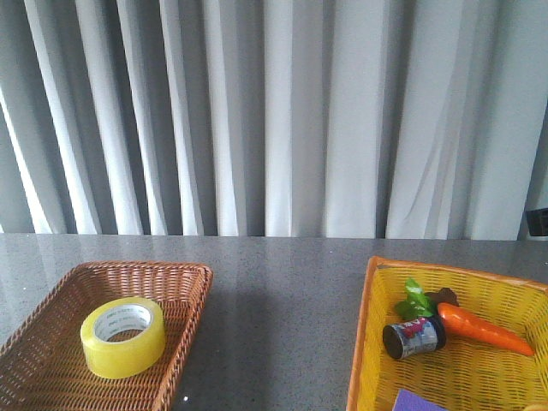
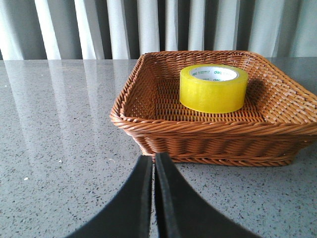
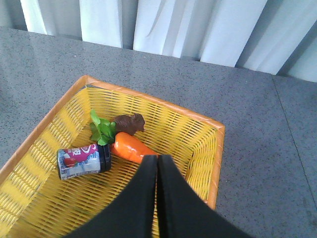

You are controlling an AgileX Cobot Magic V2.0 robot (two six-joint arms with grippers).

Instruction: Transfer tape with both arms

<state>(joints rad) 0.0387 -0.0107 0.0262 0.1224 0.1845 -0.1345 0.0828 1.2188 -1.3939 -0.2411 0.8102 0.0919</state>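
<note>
The tape (image 1: 123,336), a wide yellow roll with a white printed core, lies flat with its hole facing up inside a brown wicker basket (image 1: 184,278) at the left of the grey speckled table (image 1: 282,291). In the left wrist view the tape (image 2: 213,88) sits ahead of the left gripper (image 2: 153,163), beyond the near wall of the brown wicker basket (image 2: 208,144) and well apart from the fingertips. The left gripper's two black fingers are pressed together with only a thin seam between them; it holds nothing and hangs over bare table just outside the basket.

The right gripper (image 3: 157,163) shows the same closed, empty state, fingers meeting along a thin line. It hangs above a yellow basket (image 3: 148,101) with an orange rim. Just ahead of its fingertips lies a toy carrot (image 3: 130,147) with green leaves; beside the carrot a small can (image 3: 81,161) lies on its side, and a small brown figure (image 3: 130,122) rests just beyond the leaves. A purple object (image 1: 418,401) shows at the yellow basket's (image 1: 454,278) near edge in the front view. Grey-white curtains (image 1: 274,111) hang behind the table.
</note>
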